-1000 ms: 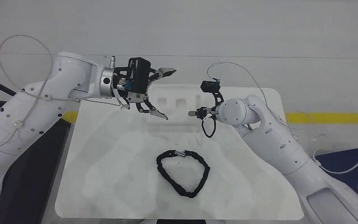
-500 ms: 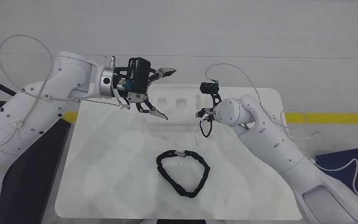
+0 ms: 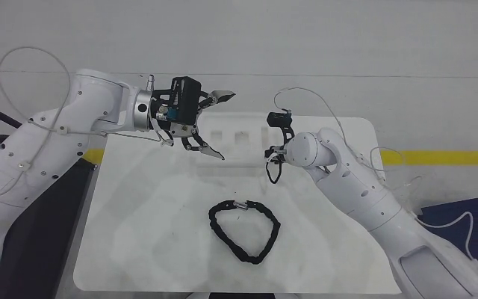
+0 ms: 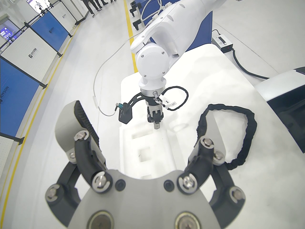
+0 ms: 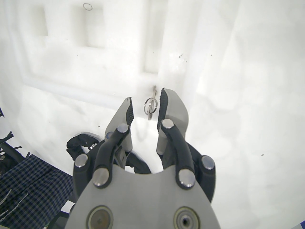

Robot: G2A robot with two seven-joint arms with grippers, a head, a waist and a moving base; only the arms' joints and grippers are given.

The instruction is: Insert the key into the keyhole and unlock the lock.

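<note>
The left gripper is held above the far left of the white table, its fingers spread wide with nothing between them. The black fabric-sleeved chain lock is laid in a closed loop at the table's middle, its silvery lock body turned toward the white foam tray. At that tray's edge the small metal key on its wire ring is framed by the parted fingers of the right gripper; contact appears not yet made, though this is hard to judge. Picking up the key is judged the step in hand: a firm closing on the key is called for, then a lift toward the keyhole.
</note>
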